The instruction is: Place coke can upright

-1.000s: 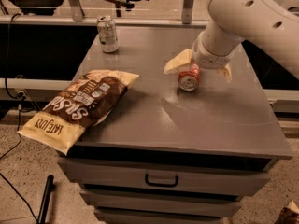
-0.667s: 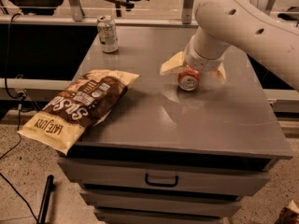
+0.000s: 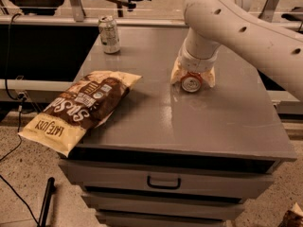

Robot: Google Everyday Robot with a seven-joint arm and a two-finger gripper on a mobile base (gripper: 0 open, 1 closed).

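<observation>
Gripper: the gripper (image 3: 192,78) sits low over the tabletop, right of centre in the frame and a little above the middle, pointing down from the wrist.
Gripper state: its two cream fingers (image 3: 176,74) are closing in on either side of the coke can, but do not yet have the can clasped between them.
Coke can: the coke can (image 3: 191,84) lies on its side on the table, its silver end facing the camera (the red body shows only as a thin rim around that end).
Arm: the white arm (image 3: 236,25) comes in from the upper right of the frame and bends down to the wrist above the can.
Table: the grey table (image 3: 222,126) fills the middle of the frame; a drawer with a dark handle (image 3: 163,182) shows in its front at the bottom.
Silver-white can: the silver-white can (image 3: 109,34) stands upright near the table's far left corner, in the upper left of the frame, well apart from the gripper.
Snack bag: the brown and cream snack bag (image 3: 83,109) lies flat on the left side of the table, its lower end hanging over the left edge.
Floor: a dark cable (image 3: 10,151) trails over the speckled floor at the lower left.
</observation>
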